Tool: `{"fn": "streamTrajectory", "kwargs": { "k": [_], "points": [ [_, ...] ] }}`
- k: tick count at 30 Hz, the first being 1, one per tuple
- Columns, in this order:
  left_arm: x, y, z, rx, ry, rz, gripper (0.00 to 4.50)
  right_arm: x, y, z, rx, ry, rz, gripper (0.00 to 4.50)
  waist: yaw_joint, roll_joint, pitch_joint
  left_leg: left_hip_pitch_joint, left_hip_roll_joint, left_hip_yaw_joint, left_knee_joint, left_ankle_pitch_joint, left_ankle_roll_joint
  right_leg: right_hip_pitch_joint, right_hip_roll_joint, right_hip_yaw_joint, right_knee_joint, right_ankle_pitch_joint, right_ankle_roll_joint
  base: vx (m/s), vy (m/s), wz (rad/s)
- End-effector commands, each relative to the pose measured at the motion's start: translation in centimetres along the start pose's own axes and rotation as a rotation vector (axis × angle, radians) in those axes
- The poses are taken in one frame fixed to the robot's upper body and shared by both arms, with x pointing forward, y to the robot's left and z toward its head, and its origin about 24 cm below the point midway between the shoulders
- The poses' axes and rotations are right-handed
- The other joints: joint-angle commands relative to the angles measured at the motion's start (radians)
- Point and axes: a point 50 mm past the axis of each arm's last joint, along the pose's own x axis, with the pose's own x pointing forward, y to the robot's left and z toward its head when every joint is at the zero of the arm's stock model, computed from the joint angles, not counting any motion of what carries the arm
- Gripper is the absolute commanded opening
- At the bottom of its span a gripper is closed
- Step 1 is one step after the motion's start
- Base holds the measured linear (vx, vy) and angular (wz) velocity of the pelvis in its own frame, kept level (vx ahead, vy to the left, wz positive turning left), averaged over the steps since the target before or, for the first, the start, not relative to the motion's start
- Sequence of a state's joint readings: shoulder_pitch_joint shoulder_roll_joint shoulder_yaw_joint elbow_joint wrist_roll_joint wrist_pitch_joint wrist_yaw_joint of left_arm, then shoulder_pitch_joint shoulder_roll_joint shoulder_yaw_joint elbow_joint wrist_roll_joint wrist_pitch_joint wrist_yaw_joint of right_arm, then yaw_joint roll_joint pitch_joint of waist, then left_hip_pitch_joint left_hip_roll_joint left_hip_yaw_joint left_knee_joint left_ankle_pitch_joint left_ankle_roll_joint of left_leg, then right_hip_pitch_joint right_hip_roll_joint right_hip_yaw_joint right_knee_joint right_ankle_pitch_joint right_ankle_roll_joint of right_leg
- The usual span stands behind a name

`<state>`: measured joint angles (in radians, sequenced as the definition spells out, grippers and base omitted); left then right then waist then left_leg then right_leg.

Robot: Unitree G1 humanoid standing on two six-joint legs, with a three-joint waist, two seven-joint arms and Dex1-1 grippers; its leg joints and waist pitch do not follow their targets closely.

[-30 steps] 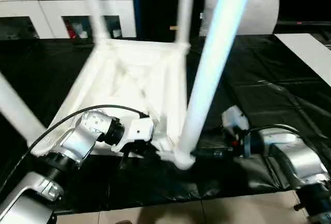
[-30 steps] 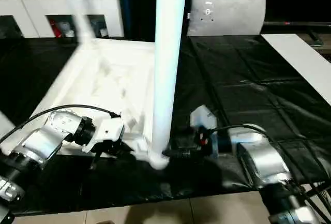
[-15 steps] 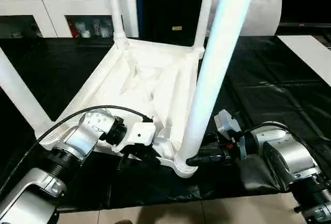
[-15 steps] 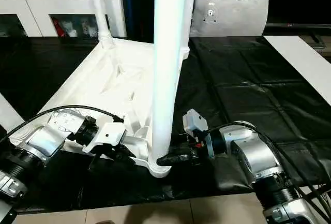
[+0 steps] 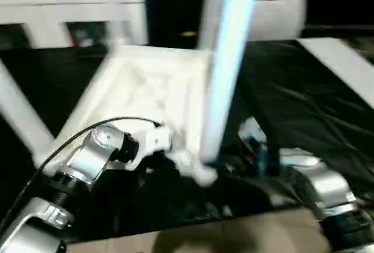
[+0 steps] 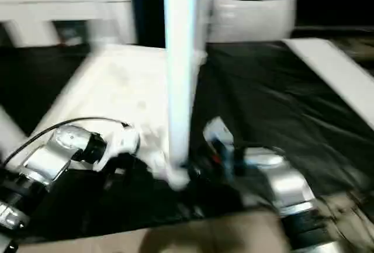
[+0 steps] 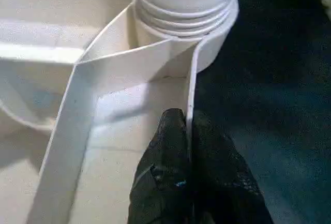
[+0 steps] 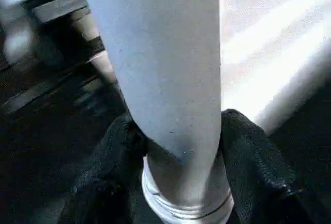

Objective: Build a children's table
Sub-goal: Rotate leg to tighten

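I see the tabletop (image 5: pixel 146 89) lying upside down on the black surface (image 5: pixel 304 101), reaching to its near edge. My left gripper (image 7: pixel 187 131) has its fingers (image 7: pixel 168 146) pinched on the tabletop's rim by the near corner socket (image 7: pixel 186 1). My right gripper (image 8: pixel 176 146) clasps the leg (image 8: pixel 165 58) standing in that socket.

Tabletop (image 5: pixel 149 89) lies upside down on mat (image 5: pixel 304 101), underside up, toward mat's left half. Near-right leg (image 5: pixel 225 66) stands upright in tabletop's near-right corner socket (image 7: pixel 189 6). Another leg (image 5: pixel 20 118) rises at tabletop's near-left corner. Left gripper (image 7: pixel 187 146) at tabletop's near edge, just left of socket, fingers either side of rim. Right gripper (image 8: pixel 178 146) right of that corner, fingers around leg base. Pillow-like bag (image 6: pixel 251 16) beyond mat's far edge. Board strip (image 6: pixel 333 69) along mat's right edge. Cabinet (image 5: pixel 70 13) behind far-left corner.
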<state>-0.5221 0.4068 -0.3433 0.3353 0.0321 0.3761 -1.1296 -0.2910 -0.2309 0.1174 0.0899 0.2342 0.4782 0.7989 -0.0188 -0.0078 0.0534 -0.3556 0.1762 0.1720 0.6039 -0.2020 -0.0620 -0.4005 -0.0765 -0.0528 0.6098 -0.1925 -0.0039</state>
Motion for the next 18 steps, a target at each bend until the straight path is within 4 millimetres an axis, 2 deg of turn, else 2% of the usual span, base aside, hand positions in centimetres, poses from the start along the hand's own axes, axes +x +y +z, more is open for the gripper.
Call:
{"fn": "streamTrajectory", "kwargs": {
  "k": [1, 2, 3, 6, 7, 9, 10, 11, 14, 16, 17, 18],
  "points": [
    [2.0, -1.2, 2.7, 0.013, -0.107, -0.024, 0.00, 2.8, 2.1, -0.1, 0.043, 0.017, 0.035, 1.93, 0.003, -0.008, -0.050, -0.012, 0.037, -0.030, -0.085, -0.295, -0.022, 0.041, -0.068, 0.033, -0.108, -0.592, -0.087, 0.000, 0.000, 0.00],
    [2.7, -1.1, 3.5, -0.028, -0.128, 0.038, 0.00, 4.1, 2.1, -0.1, 0.081, 0.014, -0.095, 1.93, -0.005, -0.008, -0.050, -0.010, 0.035, -0.028, -0.081, -0.297, -0.016, 0.035, -0.065, 0.034, -0.110, -0.585, -0.092, 0.000, 0.000, 0.00],
    [2.7, -1.1, 3.5, -0.028, -0.128, 0.038, 0.00, 4.1, 2.1, -0.1, 0.081, 0.014, -0.095, 1.93, -0.008, -0.008, -0.051, -0.009, 0.033, -0.027, -0.080, -0.295, -0.016, 0.033, -0.063, 0.033, -0.110, -0.582, -0.097, 0.000, 0.000, 0.00],
    [4.1, -1.2, 5.1, -0.088, -0.168, 0.144, 0.00, 5.9, 2.0, 0.3, 0.131, -0.018, -0.277, 1.93, -0.015, -0.002, -0.051, -0.002, 0.033, -0.027, -0.078, -0.304, -0.009, 0.027, -0.061, 0.032, -0.114, -0.561, -0.109, 0.000, 0.000, 0.00],
    [4.4, -1.3, 5.3, -0.092, -0.174, 0.155, 0.00, 6.1, 2.0, 0.4, 0.135, -0.034, -0.292, 1.93, -0.020, -0.001, -0.052, -0.002, 0.035, -0.025, -0.078, -0.304, -0.006, 0.025, -0.060, 0.035, -0.113, -0.527, -0.122, 0.000, 0.000, 0.00],
    [4.6, -1.4, 5.6, -0.098, -0.179, 0.162, 0.00, 6.2, 2.1, 0.7, 0.146, -0.061, -0.307, 2.48, -0.016, -0.001, -0.057, -0.002, 0.038, -0.024, -0.079, -0.283, 0.002, 0.032, -0.060, 0.040, -0.104, -0.436, -0.148, 0.000, 0.000, 0.00],
    [4.6, -1.5, 5.7, -0.098, -0.181, 0.162, 0.00, 6.2, 2.1, 0.8, 0.161, -0.085, -0.309, 2.62, -0.017, 0.003, -0.057, -0.007, 0.039, -0.023, -0.083, -0.264, 0.010, 0.036, -0.055, 0.040, -0.097, -0.364, -0.168, 0.000, 0.000, 0.00],
    [4.6, -1.5, 5.7, -0.091, -0.178, 0.165, 0.00, 6.1, 2.1, 1.0, 0.167, -0.099, -0.312, 2.69, -0.016, 0.001, -0.059, -0.007, 0.039, -0.020, -0.082, -0.249, 0.019, 0.038, -0.055, 0.041, -0.094, -0.317, -0.183, 0.000, 0.000, 0.00],
    [4.5, -1.5, 5.4, -0.068, -0.168, 0.163, 0.00, 5.6, 1.9, 1.1, 0.132, -0.116, -0.302, 2.94, -0.011, 0.002, -0.062, -0.011, 0.037, -0.017, -0.077, -0.186, 0.040, 0.048, -0.058, 0.043, -0.086, -0.237, -0.206, 0.000, 0.000, 0.00],
    [4.1, -1.3, 5.0, -0.045, -0.156, 0.152, 0.00, 4.7, 1.5, 1.2, 0.103, -0.133, -0.282, 3.12, -0.007, 0.000, -0.063, -0.012, 0.037, -0.015, -0.075, -0.169, 0.049, 0.051, -0.058, 0.043, -0.086, -0.220, -0.210, 0.000, 0.000, 0.00],
    [3.6, -1.2, 4.6, -0.024, -0.144, 0.144, 0.00, 3.9, 1.1, 1.3, 0.073, -0.143, -0.261, 3.12, 0.000, 0.001, -0.065, -0.013, 0.039, -0.015, -0.074, -0.143, 0.060, 0.055, -0.059, 0.044, -0.081, -0.188, -0.216, 0.000, 0.000, 0.00],
    [3.6, -1.2, 4.6, -0.024, -0.144, 0.144, 0.00, 3.9, 1.1, 1.3, 0.073, -0.143, -0.261, 3.30, 0.004, 0.002, -0.066, -0.012, 0.040, -0.013, -0.072, -0.121, 0.068, 0.056, -0.058, 0.044, -0.078, -0.155, -0.222, 0.000, 0.000, 0.00]
  ]
}}
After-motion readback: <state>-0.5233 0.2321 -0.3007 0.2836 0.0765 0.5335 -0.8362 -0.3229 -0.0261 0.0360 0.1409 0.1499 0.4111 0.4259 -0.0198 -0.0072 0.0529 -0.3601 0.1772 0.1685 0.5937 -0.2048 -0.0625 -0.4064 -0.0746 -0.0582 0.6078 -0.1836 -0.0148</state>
